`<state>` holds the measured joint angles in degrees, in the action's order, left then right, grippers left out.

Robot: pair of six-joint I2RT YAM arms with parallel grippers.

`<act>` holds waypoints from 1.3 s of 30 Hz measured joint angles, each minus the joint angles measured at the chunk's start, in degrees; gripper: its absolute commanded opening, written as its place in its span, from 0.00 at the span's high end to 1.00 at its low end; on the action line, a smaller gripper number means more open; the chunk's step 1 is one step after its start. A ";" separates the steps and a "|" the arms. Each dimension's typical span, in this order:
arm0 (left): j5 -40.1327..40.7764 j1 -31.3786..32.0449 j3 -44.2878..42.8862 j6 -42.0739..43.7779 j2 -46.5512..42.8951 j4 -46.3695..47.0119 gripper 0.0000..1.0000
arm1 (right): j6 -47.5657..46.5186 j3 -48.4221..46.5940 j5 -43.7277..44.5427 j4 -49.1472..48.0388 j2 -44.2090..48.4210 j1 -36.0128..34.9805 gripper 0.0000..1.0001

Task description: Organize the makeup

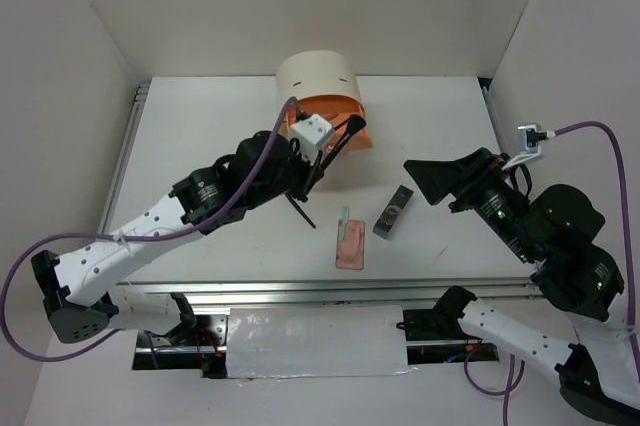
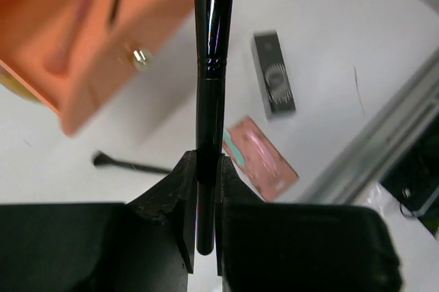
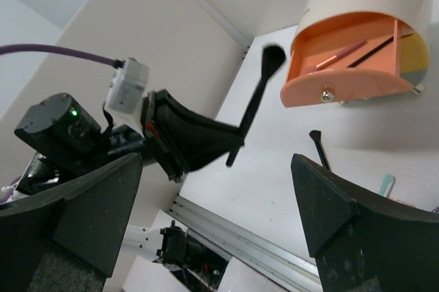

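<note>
Setting: a white table (image 1: 200,146) seen from above, with two robot arms reaching in from its near edge.
Left arm: the left gripper (image 2: 208,168) has its jaws clamped on the lower handle of a long black brush (image 2: 209,66). The brush sticks straight out from between the fingers, bristle head at the far end.
Held brush, position: it is lifted off the table. Its head is close to the front of the orange drawer (image 3: 343,90) but not inside it.
Box: a cream drum-shaped box (image 1: 315,71) stands at the far middle of the table. Its orange drawer is pulled open toward the arms and has a small metal knob (image 3: 328,92) on the front.
Inside the drawer: an orange-pink stick (image 3: 341,54) and a thin black brush (image 3: 374,51) lie side by side.
Loose on the table: a second black brush (image 1: 298,211) lies flat in front of the box. To its right, a pink palette (image 1: 350,244) lies flat near the table's front edge. A pale teal stick (image 1: 343,216) touches the palette's far corner. A dark grey case (image 1: 393,212) lies just right of the palette, not touching it.
Right arm: the right gripper (image 1: 420,181) has its jaws spread wide with nothing between them. It hovers to the right of the dark grey case, pointing toward the middle of the table.
</note>
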<state>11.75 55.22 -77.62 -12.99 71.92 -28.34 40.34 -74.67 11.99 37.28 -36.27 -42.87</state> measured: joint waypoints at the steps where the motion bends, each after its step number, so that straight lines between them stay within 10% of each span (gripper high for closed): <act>1: 1.18 -0.13 -2.62 1.57 0.85 0.33 1.00 | -0.24 -0.61 0.07 0.02 -0.07 0.00 0.03; 20: -0.57 -17.99 -29.46 29.97 29.49 9.05 1.00 | -0.83 -3.43 -0.76 3.08 1.07 0.00 0.04; 39: -6.10 -18.60 -15.87 23.58 29.66 13.44 0.98 | -1.75 -3.43 0.66 4.33 1.11 0.00 0.03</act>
<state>5.65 36.62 -93.49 10.59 101.58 -14.90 38.59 -78.11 12.64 41.60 -35.16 -42.87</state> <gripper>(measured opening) 0.203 0.967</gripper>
